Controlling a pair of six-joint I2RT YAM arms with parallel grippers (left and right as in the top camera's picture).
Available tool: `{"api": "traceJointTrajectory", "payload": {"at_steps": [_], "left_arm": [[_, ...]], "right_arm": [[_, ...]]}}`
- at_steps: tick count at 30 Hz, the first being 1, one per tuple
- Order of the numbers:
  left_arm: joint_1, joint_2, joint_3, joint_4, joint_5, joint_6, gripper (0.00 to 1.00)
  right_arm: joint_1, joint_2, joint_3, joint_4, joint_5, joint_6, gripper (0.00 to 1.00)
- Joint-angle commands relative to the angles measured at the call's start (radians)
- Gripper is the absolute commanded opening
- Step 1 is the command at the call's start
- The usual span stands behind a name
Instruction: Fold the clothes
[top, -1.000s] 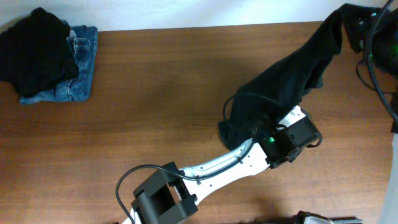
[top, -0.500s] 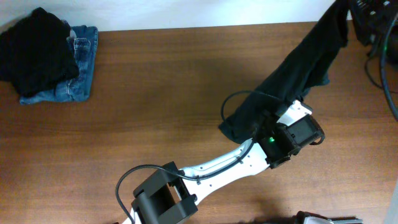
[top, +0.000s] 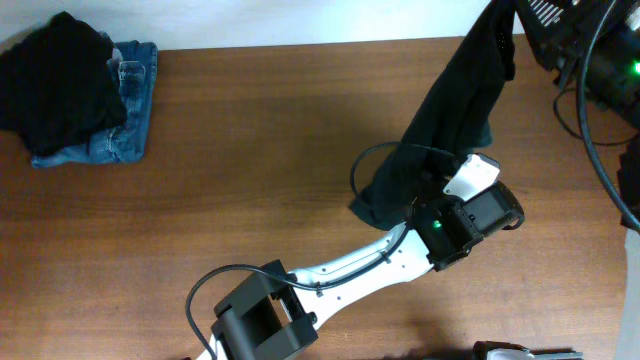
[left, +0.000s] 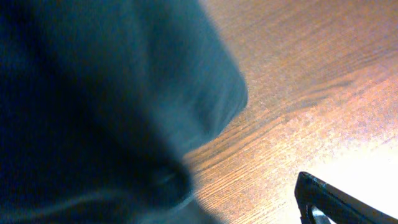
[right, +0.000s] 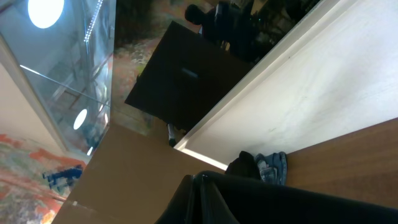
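Observation:
The clothes, one very dark T-shirt (top: 455, 100), hang in a long strip from my right gripper (top: 515, 12) at the table's far right corner. The lower end of the shirt lies bunched on the wood (top: 385, 200). In the right wrist view the right gripper (right: 200, 198) is shut on a fold of the shirt (right: 298, 205). My left gripper (top: 450, 180) stands open at the bunched end, one white finger (top: 474, 174) showing beside the cloth. In the left wrist view the dark cloth (left: 93, 106) fills the left side. Only one fingertip (left: 326, 200) shows there, with bare wood beside it.
Folded blue jeans (top: 125, 120) with a black garment (top: 60, 75) on top lie at the far left corner. Black cables (top: 600, 130) hang along the right edge. The left arm (top: 340, 272) stretches across the near middle of the table (top: 240, 170).
The right gripper has moved left, carrying the shirt's top with it, so the hanging strip now runs steeper. The bunched end and the left arm have barely shifted.

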Motion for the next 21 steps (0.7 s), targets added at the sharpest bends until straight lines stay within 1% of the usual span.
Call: {"api": "traceJointTrajectory", "payload": {"at_steps": [1,5,16,21], "left_arm": [[0.003,-0.009,-0.009,0.003,-0.086,-0.077,0.99],[0.005,-0.009,-0.009,0.003,-0.151,-0.120,0.99],[0.006,-0.009,-0.016,-0.036,-0.150,-0.120,0.99],[0.016,-0.008,-0.021,-0.034,-0.150,-0.159,0.99]], "right_arm": [[0.010,-0.018,0.028,0.011,0.002,-0.002,0.04],[0.010,-0.024,0.028,0.011,0.002,-0.002,0.04],[0.010,-0.029,0.028,0.015,0.042,-0.002,0.04],[0.010,-0.029,0.029,0.023,0.039,0.014,0.04]]}}
